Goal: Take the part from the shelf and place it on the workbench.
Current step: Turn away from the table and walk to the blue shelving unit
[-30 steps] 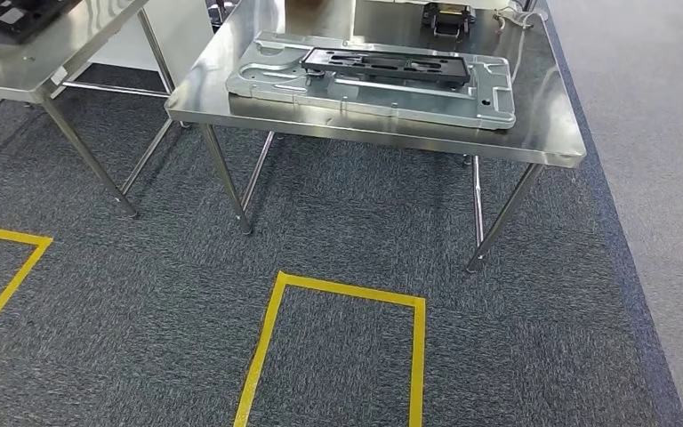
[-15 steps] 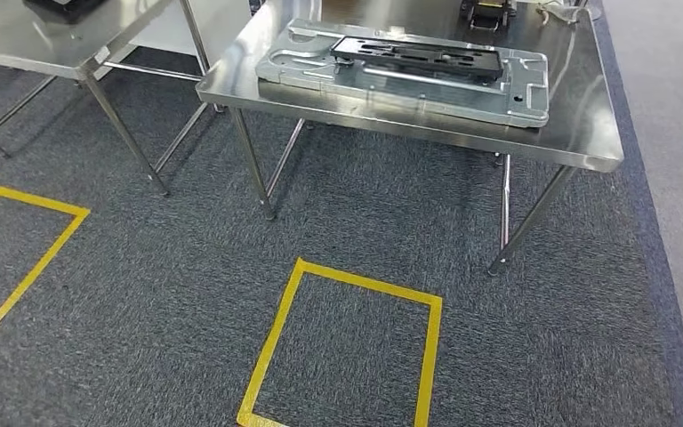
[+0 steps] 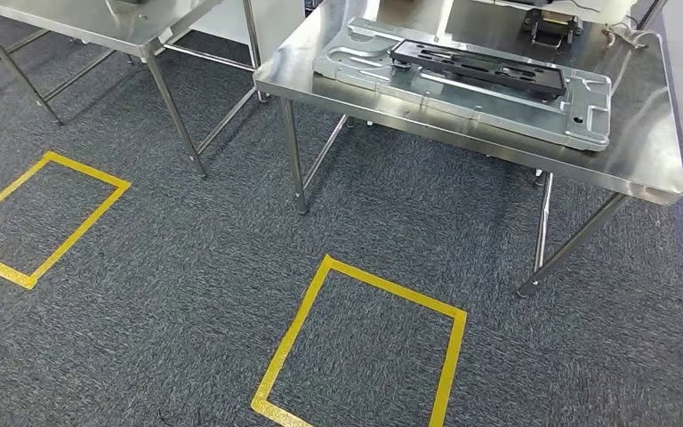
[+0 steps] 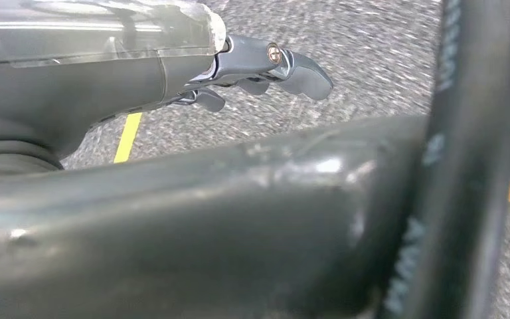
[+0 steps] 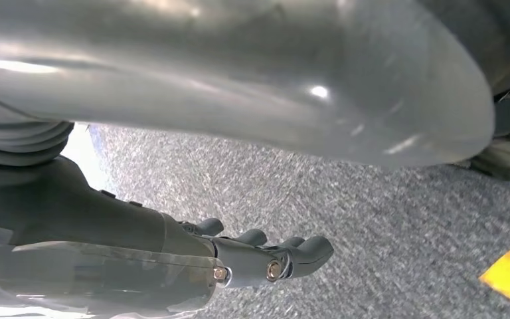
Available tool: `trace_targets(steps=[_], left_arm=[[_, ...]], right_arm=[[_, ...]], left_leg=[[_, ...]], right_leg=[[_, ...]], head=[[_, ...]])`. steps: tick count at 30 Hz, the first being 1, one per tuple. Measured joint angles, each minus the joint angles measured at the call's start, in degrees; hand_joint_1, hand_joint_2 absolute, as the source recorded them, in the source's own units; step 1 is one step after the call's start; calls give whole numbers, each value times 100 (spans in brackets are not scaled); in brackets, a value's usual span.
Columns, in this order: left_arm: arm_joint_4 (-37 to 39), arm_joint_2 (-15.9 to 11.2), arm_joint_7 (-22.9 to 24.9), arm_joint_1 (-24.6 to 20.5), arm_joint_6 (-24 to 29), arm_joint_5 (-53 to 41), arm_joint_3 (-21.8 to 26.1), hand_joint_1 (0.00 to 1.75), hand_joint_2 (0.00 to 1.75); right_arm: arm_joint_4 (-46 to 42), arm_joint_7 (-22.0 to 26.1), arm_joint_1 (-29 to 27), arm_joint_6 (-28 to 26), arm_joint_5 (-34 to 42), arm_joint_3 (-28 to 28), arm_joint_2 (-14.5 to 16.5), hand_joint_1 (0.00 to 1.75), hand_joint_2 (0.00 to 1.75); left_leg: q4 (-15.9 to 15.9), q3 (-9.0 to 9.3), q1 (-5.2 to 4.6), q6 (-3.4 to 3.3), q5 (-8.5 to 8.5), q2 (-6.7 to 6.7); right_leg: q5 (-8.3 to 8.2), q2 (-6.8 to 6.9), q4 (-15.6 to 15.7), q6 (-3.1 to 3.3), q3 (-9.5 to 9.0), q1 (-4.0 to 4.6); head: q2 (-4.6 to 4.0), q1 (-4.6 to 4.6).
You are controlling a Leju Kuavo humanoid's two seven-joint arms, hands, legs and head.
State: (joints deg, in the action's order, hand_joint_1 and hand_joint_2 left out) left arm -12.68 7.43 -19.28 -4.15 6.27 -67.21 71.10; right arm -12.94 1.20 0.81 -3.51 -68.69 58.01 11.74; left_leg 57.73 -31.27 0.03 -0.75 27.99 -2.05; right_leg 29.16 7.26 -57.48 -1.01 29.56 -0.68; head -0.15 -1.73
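Beyond both hands, well apart from the fingers, stands the steel counter [image 3: 462,116] carrying a flat grey plate [image 3: 462,84] with a long black part [image 3: 478,67] lying on it. Left hand [image 4: 252,70] — hanging beside the body over the carpet [image 3: 187,294], fingers [image 4: 305,70] loosely extended and slightly apart, nothing between them. Right hand [image 5: 252,256] — likewise hanging, fingers [image 5: 309,251] side by side and gently curved, holding nothing.

Whether the black part is the one the task means cannot be settled from these views; no shelf is visible. It lies flat, touching the plate, its long axis running along the plate's length and roughly parallel to the counter's near edge, one end toward the counter's left corner, the other toward the right. A small dark object [image 3: 551,25] sits farther back on the counter.

Step in hand, as judged: walking or turning, arms idle. To do it well, the body should come to rest square to its target, perhaps within a yellow floor box [image 3: 365,347], before either arm rises; the fingers should stay relaxed and away from the counter legs [image 3: 295,156]. A second counter [image 3: 133,27] stands nearby, with another yellow box [image 3: 40,218] before it.
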Motion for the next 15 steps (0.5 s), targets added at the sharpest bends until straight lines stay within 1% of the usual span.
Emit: trace_targets(steps=[1, 2, 3, 4, 5, 6, 7, 8, 9, 10, 11, 12, 13, 14, 15], left_arm=[[0, 0, 0, 1, 0, 0, 0, 0, 0], [0, 2, -1, 2, 0, 0, 0, 0, 0], [0, 11, -2, -5, 0, -1, 0, 0, 0], [0, 21, -3, -9, 0, -2, 0, 0, 0], [0, 31, -4, -13, 0, -4, 0, 0, 0], [0, 39, -4, -14, 0, -7, 0, 0, 0], [0, 40, -4, -8, 0, -9, 0, 0, 0], [0, 44, -4, -5, 0, -13, 0, 0, 0], [0, 53, -4, -6, 0, -15, 0, 0, 0], [-1, 64, -3, -11, 0, -17, 0, 0, 0], [-1, 75, -3, -14, 1, -19, 0, 0, 0], [-2, 84, -3, -15, 1, -19, 0, 0, 0], [-2, 87, -4, -10, 2, -19, 0, 0, 0], [-2, 87, -4, -1, 3, -19, -1, 0, 0], [-1, 91, -4, 6, 3, -19, -1, 0, 0]], right_arm=[[0, 1, 0, 2, -1, 0, 0, 0, 0], [0, 1, -1, 4, -3, 0, -1, 0, 0], [0, 2, -10, 9, -6, 2, -1, 0, 0], [0, 3, -22, 13, -8, 5, -1, 0, 0], [0, 3, -34, 16, -11, 9, -2, 0, 0], [0, 5, -44, 18, -13, 14, -1, 0, 0], [0, 6, -48, 18, -14, 19, -1, 0, 0], [0, 8, -51, 18, -14, 22, -1, 0, 0], [0, 9, -53, 18, -14, 27, -1, 0, 0], [0, 11, -54, 19, -14, 32, -1, 0, 0], [0, 13, -52, 19, -14, 34, 0, 0, 0], [0, 15, -48, 19, -14, 37, 0, 0, 0], [0, 17, -41, 19, -14, 38, 1, 0, 0], [0, 19, -37, 18, -14, 39, 2, 0, 0], [-1, 20, -38, 17, -14, 39, 3, 0, 0]], left_leg=[[-9, 9, 10, -11, -8, 7], [-24, 23, 24, -27, -23, 18], [-38, 18, 32, -67, -52, 78], [-50, 10, 33, -108, -82, 174], [-55, -5, 27, -140, -107, 279], [-50, -23, 14, -166, -125, 407], [-39, -23, 7, -166, -127, 506], [-25, -21, 6, -161, -125, 581], [-3, -30, 1, -146, -122, 658], [21, -49, -2, -121, -119, 722], [38, -74, 0, -87, -120, 778], [44, -101, 4, -47, -126, 835], [38, -124, 8, -5, -139, 895], [43, -140, 14, 27, -142, 916], [100, -170, 11, 56, -105, 828]], right_leg=[[5, -12, -2, -8, 0, -4], [23, -56, -14, -22, 3, -12], [232, -229, -347, -33, 156, -22], [456, -406, -799, -41, 368, -32], [643, -572, -1226, -41, 570, -38], [734, -711, -1522, -29, 715, -39], [563, -742, -1370, -12, 648, -40], [336, -804, -1006, 11, 478, -39], [159, -950, -602, 38, 295, -42], [57, -1066, -311, 54, 171, -44], [25, -1150, -147, 63, 108, -41], [34, -1190, -77, 70, 86, -33], [19, -1123, -60, 81, 81, -30], [3, -1056, -36, 107, 70, -38], [-14, -989, -5, 142, 54, -48]], head=[[0, 0], [0, 0], [0, 0], [0, 0], [0, 0], [0, 0], [0, 0], [0, 0], [0, 0], [0, 0], [0, 0], [0, 0], [0, 0], [0, 0], [0, -1]])
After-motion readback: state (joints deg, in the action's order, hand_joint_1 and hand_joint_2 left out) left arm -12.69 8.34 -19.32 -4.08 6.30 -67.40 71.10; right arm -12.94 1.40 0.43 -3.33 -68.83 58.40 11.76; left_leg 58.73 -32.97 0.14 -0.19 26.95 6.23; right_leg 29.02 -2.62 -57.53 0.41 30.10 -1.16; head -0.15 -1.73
